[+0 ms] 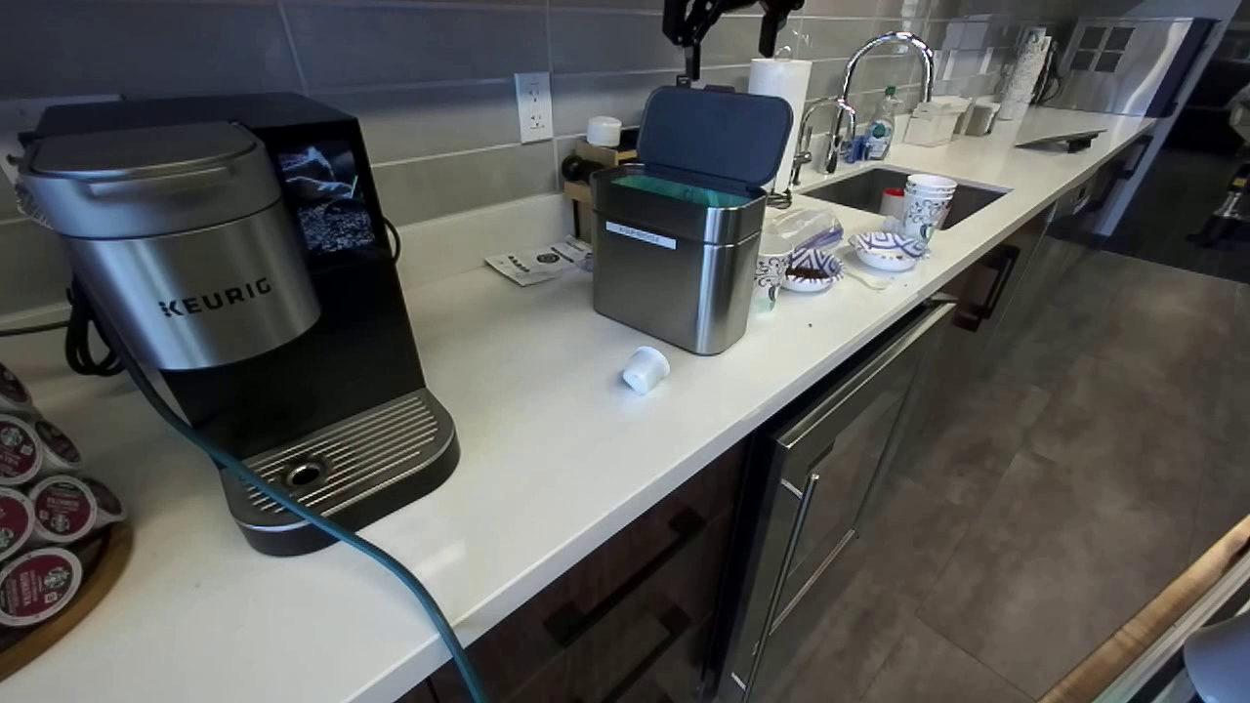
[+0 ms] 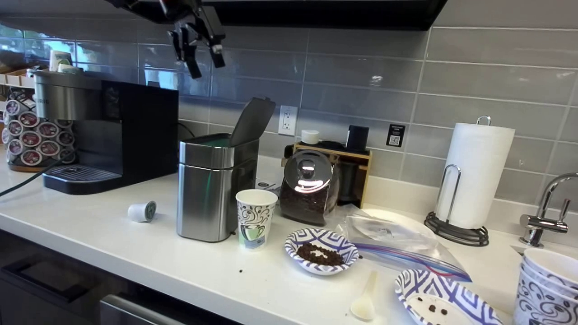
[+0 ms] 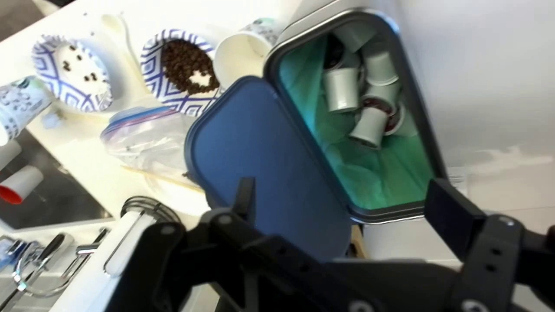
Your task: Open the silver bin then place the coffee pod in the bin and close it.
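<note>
bin (image 1: 664, 283): open, standing between the front and back edges of the tabletop (image 1: 527, 459).
lid (image 1: 718, 132): up, tipped away from the machine (image 1: 239, 327); it seems to hold by itself, so let it be.
pod (image 1: 645, 370): on its side on the tabletop, between machine and bin, touching neither, nearer the front edge than the back.
end effector (image 2: 207, 65): spread wide, nothing in its grasp, hanging well above the bin.
pod pickup: the step in hand, as I judge it; move clear of the lid toward the front edge, then come straight down astride it.
pod wall: close across the round body, gently; thin plastic likely gives, and an uneven touch may roll it.
front edge: the costly side; any stray nudge should go toward the back edge.
bin rim: raise the pod above it before crossing, from the machine side, where the lid is not in the way.
liner (image 3: 377, 190): release over the bare part toward the back edge; other pods (image 3: 341, 91) crowd the front-edge end.
</note>
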